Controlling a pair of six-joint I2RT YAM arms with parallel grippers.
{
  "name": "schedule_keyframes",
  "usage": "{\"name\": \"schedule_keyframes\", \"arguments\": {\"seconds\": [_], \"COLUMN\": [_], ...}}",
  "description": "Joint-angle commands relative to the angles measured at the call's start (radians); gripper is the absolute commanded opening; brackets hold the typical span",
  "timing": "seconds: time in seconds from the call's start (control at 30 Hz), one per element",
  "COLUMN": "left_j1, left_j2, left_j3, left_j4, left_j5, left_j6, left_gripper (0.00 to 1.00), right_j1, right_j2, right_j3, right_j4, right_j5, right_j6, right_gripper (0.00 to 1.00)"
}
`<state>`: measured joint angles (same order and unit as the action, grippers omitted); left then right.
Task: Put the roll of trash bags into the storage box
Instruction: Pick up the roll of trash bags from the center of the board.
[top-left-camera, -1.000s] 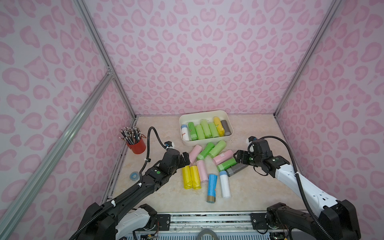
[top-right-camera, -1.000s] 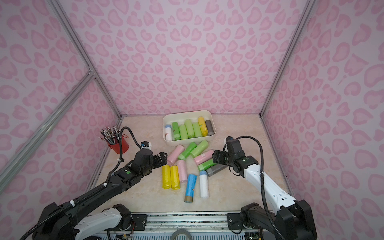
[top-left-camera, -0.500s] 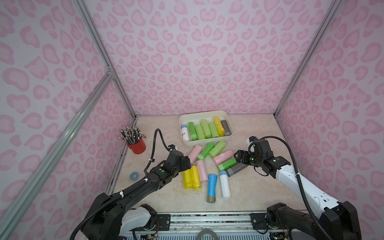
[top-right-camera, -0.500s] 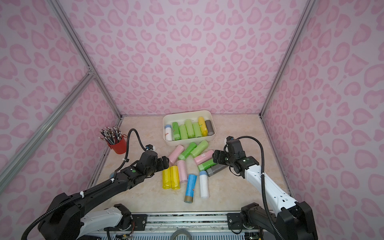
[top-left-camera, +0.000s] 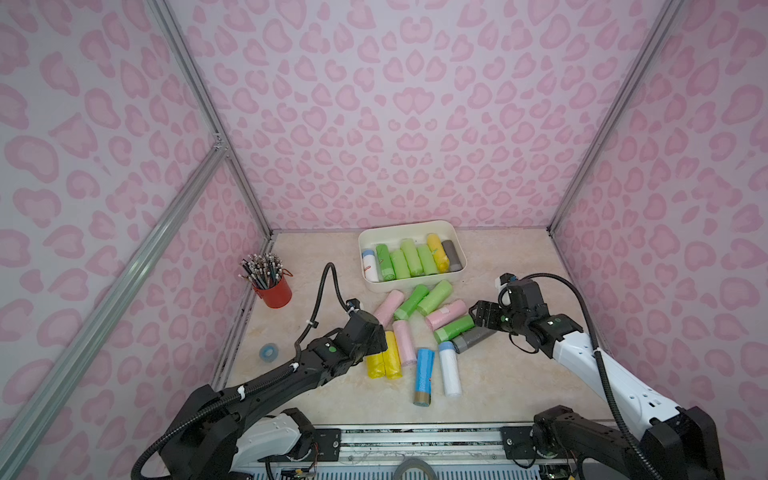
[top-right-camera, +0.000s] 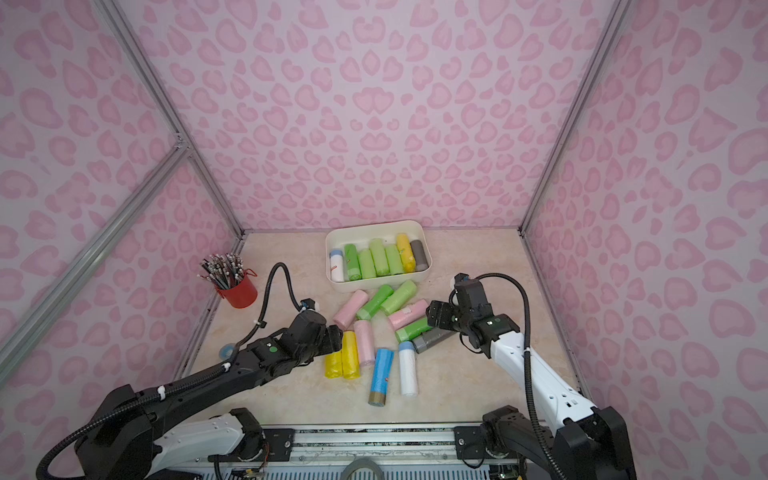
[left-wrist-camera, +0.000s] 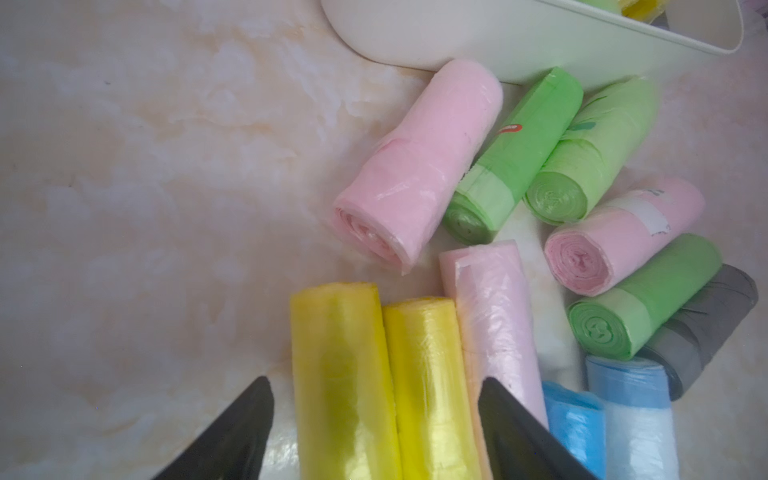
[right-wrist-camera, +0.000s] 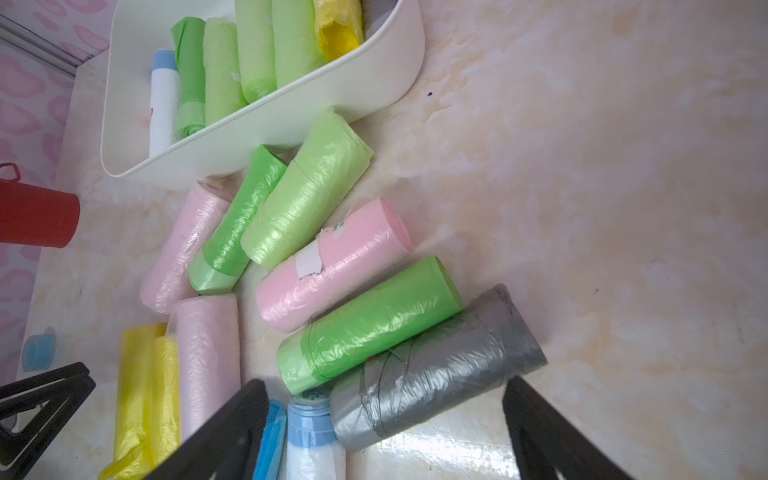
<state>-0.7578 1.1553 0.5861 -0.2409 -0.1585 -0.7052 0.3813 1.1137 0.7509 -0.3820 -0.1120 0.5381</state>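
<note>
box (top-left-camera: 384, 286) upper centre of a top view: 7 rolls (top-left-camera: 409, 262) in | 11 loose rolls (top-left-camera: 405, 343) mid-frame in front of it, so under half done | left gripper (left-wrist-camera: 374, 386) jaws apart astride yellow pair (left-wrist-camera: 419, 365), not clamped | right gripper (right-wrist-camera: 382, 384) wide over gray roll (right-wrist-camera: 436, 365), empty

Rolls (top-left-camera: 409, 262) are packed in the storage box (top-left-camera: 395, 235) at frame centre; loose rolls (top-left-camera: 446, 315) are scattered just below, pencil cup (top-left-camera: 277, 293) left.
</note>
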Motion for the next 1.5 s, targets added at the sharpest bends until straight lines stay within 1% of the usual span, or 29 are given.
{"name": "schedule_keyframes", "arguments": {"seconds": [0.0,0.13,0.43,0.73,0.83,0.97,1.03,1.13,1.23,1.33,1.4,1.47], "left_j1": [-0.002,-0.002,-0.001,-0.006,-0.008,-0.008,-0.008,-0.008,-0.006,-0.006,-0.005,-0.006], "left_j2": [-0.014,-0.005,0.028,0.118,0.143,0.147,0.145,0.149,0.163,0.171,0.155,0.135], "left_j3": [-0.018,-0.033,-0.061,-0.060,-0.062,-0.063,-0.064,-0.065,-0.062,-0.059,-0.058,-0.052], "left_j4": [-0.015,-0.007,0.022,0.050,0.051,0.053,0.055,0.062,0.066,0.066,0.063,0.054], "left_j5": [-0.015,0.006,0.050,0.067,0.063,0.043,0.032,0.016,0.016,0.028,0.031,0.032], "left_j6": [-0.026,-0.028,-0.025,-0.018,-0.020,-0.023,-0.023,-0.025,-0.037,-0.048,-0.052,-0.054], "left_gripper": [0.79,0.77,0.69,0.62,0.61,0.55,0.51,0.49,0.39,0.37,0.34,0.32], "right_j1": [0.001,0.001,0.001,-0.001,-0.002,-0.004,-0.005,-0.005,-0.005,-0.005,-0.005,-0.005], "right_j2": [0.001,0.000,0.006,0.002,-0.006,-0.009,-0.012,-0.015,-0.014,-0.010,-0.008,-0.005], "right_j3": [-0.006,-0.002,-0.002,0.007,0.005,0.009,0.009,0.010,0.008,0.009,0.008,0.003], "right_j4": [0.014,0.012,0.009,-0.003,-0.004,-0.004,-0.005,-0.004,-0.005,0.002,0.010,0.028], "right_j5": [-0.006,-0.006,-0.006,-0.006,-0.006,-0.006,-0.006,-0.006,-0.006,-0.006,-0.006,-0.269], "right_j6": [0.002,0.002,0.002,0.002,0.002,0.002,0.002,0.002,0.002,0.002,0.002,0.138], "right_gripper": [0.90,0.90,0.90,0.90,0.90,0.90,0.90,0.90,0.90,0.90,0.90,0.90]}}
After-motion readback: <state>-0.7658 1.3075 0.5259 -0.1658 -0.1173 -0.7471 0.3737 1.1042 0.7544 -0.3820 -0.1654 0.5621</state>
